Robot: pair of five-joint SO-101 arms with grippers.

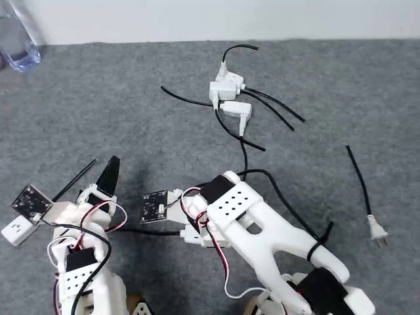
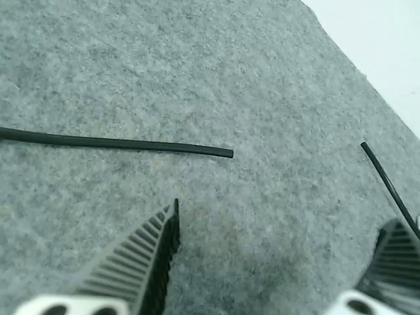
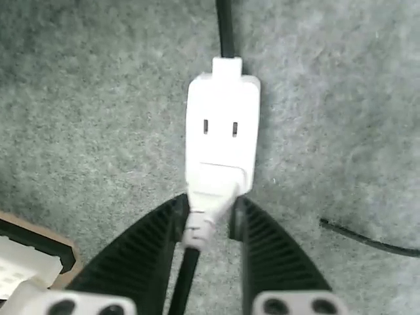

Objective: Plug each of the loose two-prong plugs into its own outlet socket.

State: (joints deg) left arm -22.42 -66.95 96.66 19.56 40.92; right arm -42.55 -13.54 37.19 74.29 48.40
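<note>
Beneath the right arm, the right hand (image 3: 210, 203) is clamped on a white plug (image 3: 198, 224) that looks already seated in the end of its outlet socket (image 3: 222, 125). The left hand (image 2: 282, 216) hovers, fingers apart, above the grey desk (image 2: 131, 65). By my judgement the loose plug (image 1: 377, 230) far to the right remains unplugged

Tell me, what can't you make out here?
High view: loose plug, prongs too small to count.
High view: white outlet block partly covered by the left arm's camera board.
Left wrist view: black cord cut off by the edge.
Right wrist view: white plug, prongs hidden inside the socket strip.
</note>
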